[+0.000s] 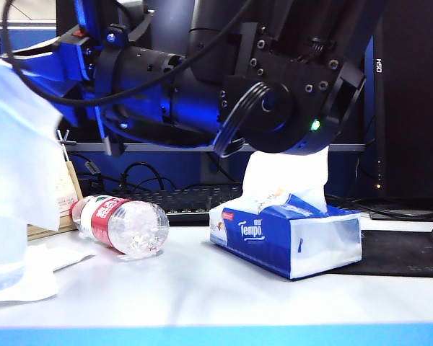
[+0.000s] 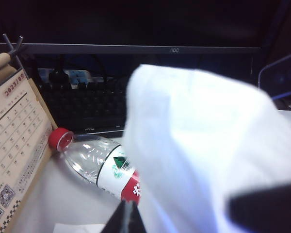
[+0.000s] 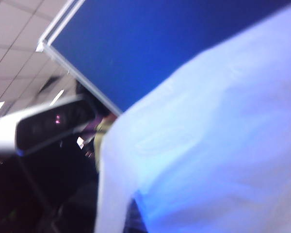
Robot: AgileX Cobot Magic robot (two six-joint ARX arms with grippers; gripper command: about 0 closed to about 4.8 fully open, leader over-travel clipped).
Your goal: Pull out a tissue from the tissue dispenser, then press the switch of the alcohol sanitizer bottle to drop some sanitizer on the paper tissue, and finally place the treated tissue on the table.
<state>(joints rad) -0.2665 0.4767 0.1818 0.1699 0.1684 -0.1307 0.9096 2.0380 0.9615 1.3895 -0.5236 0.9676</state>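
The right pincer [image 3: 131, 213] is closed on a white tissue [image 3: 208, 145], held aloft above the counter [image 1: 202, 288]. The left pincer [image 2: 177, 218] is out of the exterior view; its opening cannot be told. The Tempo tissue dispenser [image 1: 285, 241] sits near the counter's middle, a sheet standing out of it, a red-labelled water bottle [image 1: 123, 225] lying beside it.

You see glossy black arm housings [image 1: 274, 79] — silver screws, looping black cable [image 1: 50, 90], green LED [image 1: 315, 125] at 3 o'clock.
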